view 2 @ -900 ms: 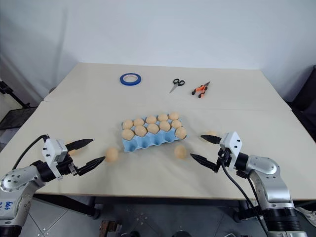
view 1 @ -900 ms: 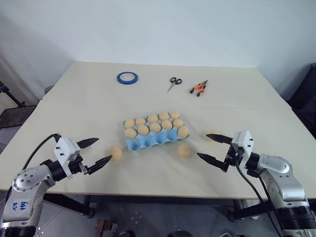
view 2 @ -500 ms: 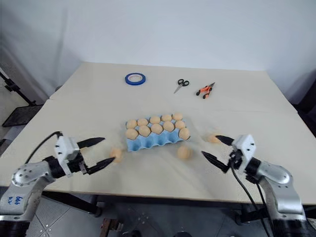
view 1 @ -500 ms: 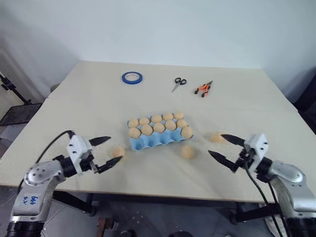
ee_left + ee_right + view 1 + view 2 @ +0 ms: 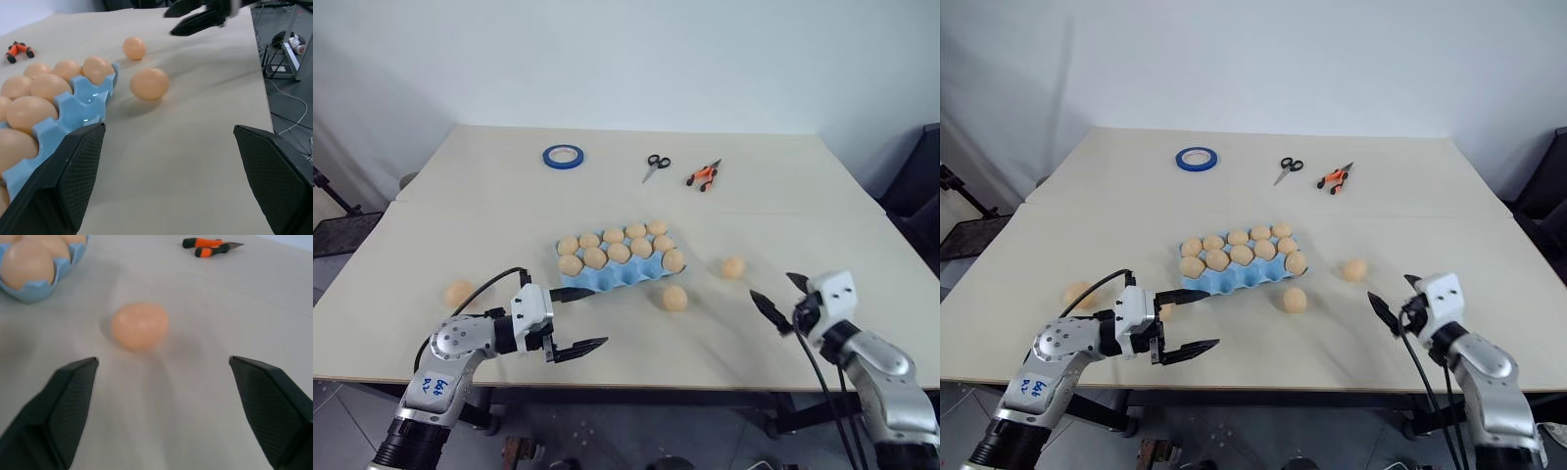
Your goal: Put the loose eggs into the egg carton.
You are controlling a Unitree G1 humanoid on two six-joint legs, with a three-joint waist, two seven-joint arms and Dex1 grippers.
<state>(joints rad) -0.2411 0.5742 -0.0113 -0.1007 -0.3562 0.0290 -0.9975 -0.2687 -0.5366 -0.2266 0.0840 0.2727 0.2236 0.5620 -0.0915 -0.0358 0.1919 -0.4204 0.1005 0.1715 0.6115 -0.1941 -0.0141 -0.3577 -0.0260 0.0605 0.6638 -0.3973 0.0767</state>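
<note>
So the egg carton [image 5: 619,264] sits mid-counter [image 5: 460,225] with its near row still bare, and four loose eggs are out: one [image 5: 675,298] just off the carton's near right corner, one [image 5: 733,266] further right, one [image 5: 458,293] well off to its left, one mostly hidden behind the left gripper. Both end effectors, left [image 5: 570,319] and right [image 5: 775,297], are wide and holding nothing. Looks like the reach-for-an-egg step; next is probably lining up over the nearest one.

pale tan-orange eggs [image 5: 675,298] — light blue carton [image 5: 607,280] — blue tape ring [image 5: 564,156].
</note>
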